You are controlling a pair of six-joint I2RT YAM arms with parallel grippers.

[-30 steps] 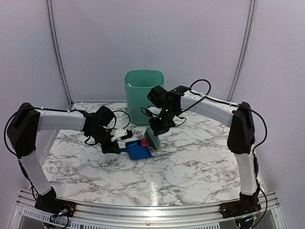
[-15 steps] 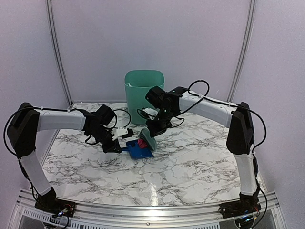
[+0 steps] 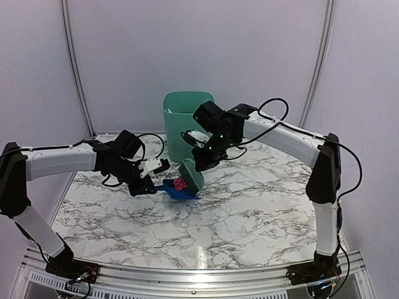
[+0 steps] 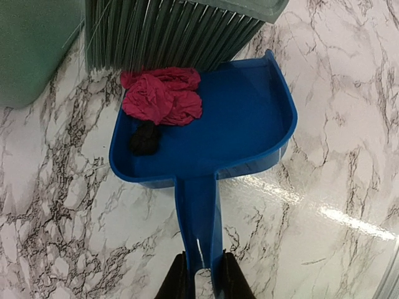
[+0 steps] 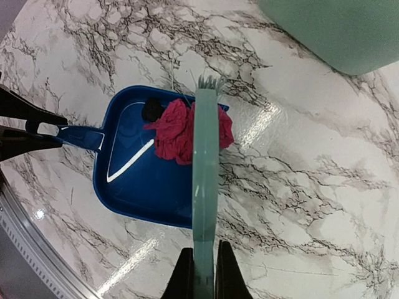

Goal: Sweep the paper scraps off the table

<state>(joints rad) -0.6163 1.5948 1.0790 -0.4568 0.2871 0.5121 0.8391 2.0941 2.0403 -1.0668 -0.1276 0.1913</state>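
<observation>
A blue dustpan is held just above the marble table, seen also from above and in the right wrist view. Red-pink paper scraps and a black scrap lie inside it, also in the right wrist view. My left gripper is shut on the dustpan's handle. My right gripper is shut on the green hand brush, whose bristles stand at the pan's open mouth against the scraps.
A green waste bin stands at the back of the table, just behind the dustpan. It also shows in the left wrist view and the right wrist view. A metal rail runs along the near edge.
The brush has risen a little, with the red scraps still in the dustpan. The left arm has lifted the dustpan slightly.
</observation>
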